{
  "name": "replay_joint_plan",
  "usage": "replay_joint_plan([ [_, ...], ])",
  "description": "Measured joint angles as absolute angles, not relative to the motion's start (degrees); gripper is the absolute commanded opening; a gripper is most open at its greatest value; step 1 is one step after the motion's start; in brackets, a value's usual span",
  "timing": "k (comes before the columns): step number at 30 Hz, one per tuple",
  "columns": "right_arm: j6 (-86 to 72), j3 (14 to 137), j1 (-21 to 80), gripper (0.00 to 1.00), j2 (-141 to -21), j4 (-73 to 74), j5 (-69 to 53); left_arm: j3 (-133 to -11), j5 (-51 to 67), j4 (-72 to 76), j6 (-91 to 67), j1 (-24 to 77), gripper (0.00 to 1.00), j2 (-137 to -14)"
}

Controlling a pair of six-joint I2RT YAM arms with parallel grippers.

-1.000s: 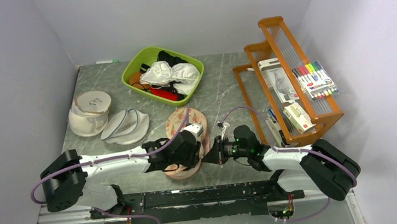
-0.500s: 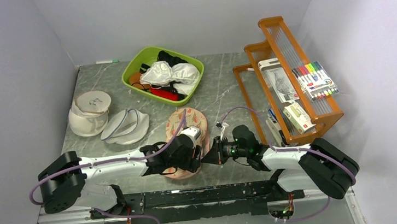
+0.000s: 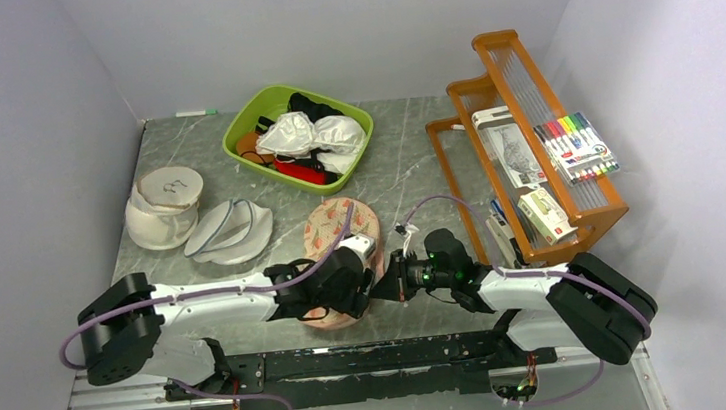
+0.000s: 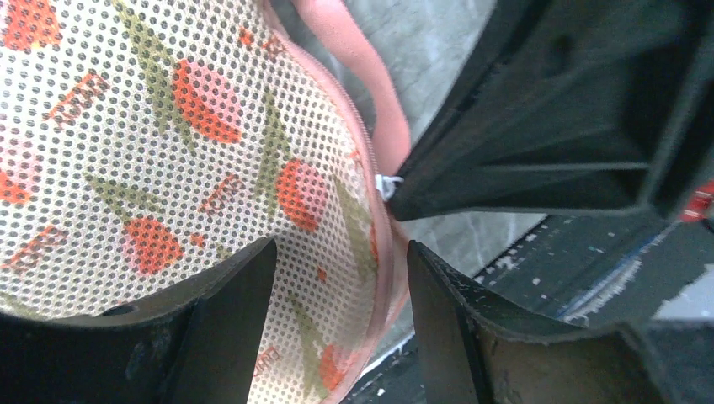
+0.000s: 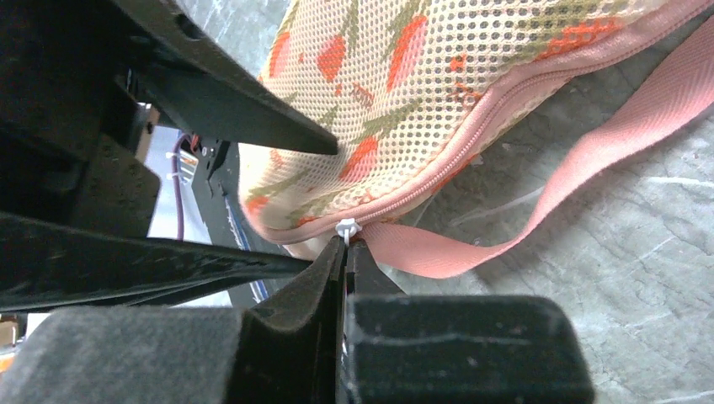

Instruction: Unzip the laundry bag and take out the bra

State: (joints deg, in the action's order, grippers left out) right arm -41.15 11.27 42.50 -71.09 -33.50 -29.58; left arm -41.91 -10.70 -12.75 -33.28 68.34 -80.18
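The laundry bag (image 3: pixel 337 223), pale pink with an orange-red floral print, lies flat in the middle of the table near the front edge. It fills the left wrist view (image 4: pixel 168 143) and shows in the right wrist view (image 5: pixel 438 93). My left gripper (image 3: pixel 345 285) is part open around the bag's near edge (image 4: pixel 341 252). My right gripper (image 3: pixel 380 290) is shut on the small white zip pull (image 5: pixel 346 227) at the bag's near right edge (image 4: pixel 387 184). The zip looks closed. A pink strap (image 5: pixel 589 160) trails from the bag. The bra is hidden.
A green bin (image 3: pixel 243 128) of white, black and red garments stands at the back. White mesh bags (image 3: pixel 231 230) and white cups (image 3: pixel 164 209) lie at the left. An orange rack (image 3: pixel 523 129) with markers and boxes stands at the right.
My left gripper has moved along the bag toward its near end and closer to the right gripper. The right gripper has stayed on the zip pull.
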Motion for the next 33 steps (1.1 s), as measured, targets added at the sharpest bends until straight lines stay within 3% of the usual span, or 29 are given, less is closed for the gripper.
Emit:
replay_joint_plan([
  [11, -41.17, 11.77, 42.50, 0.00, -72.36, -34.20, -29.76, -44.34, -13.43, -16.49, -33.87, 72.86, 0.67, -78.85],
  [16, -41.17, 12.05, 42.50, 0.00, -72.20, -34.24, -29.80, -47.64, -18.50, -19.20, -34.09, 75.18, 0.53, -85.08],
  [23, -40.86, 12.05, 42.46, 0.00, -71.66, -32.80, -28.36, -51.29, -26.24, -23.27, -35.24, 77.06, 0.18, -90.65],
  [29, -39.55, 12.05, 42.50, 0.00, -71.57, -32.25, -24.97, -49.21, -27.59, -23.20, -36.05, 77.36, 0.08, -87.20],
  [33, -38.52, 12.38, 41.63, 0.00, -74.02, -32.27, -22.37, -46.30, -27.53, -22.68, -36.84, 77.36, 0.07, -83.74],
])
